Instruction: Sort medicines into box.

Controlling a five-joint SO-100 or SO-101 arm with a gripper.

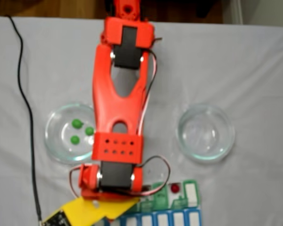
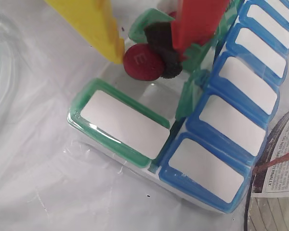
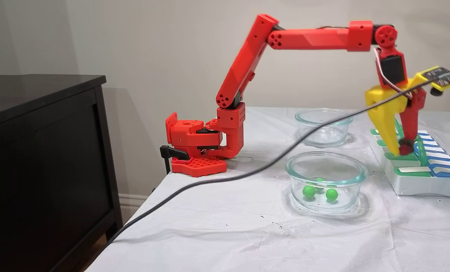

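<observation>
The red ball [image 2: 143,61] sat near the top middle of the wrist view, pinched by the gripper [image 2: 145,57] over the box [image 2: 120,122], ready to drop in.

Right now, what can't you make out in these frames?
- Box: near end cut off by the bottom edge in a fixed view; the arm covers its left part.
- Compartment under the red ball: partly hidden by the gripper in the wrist view.
- Lid lettering: not legible in any view.
- Third green ball: blurred behind glass dish.
</observation>
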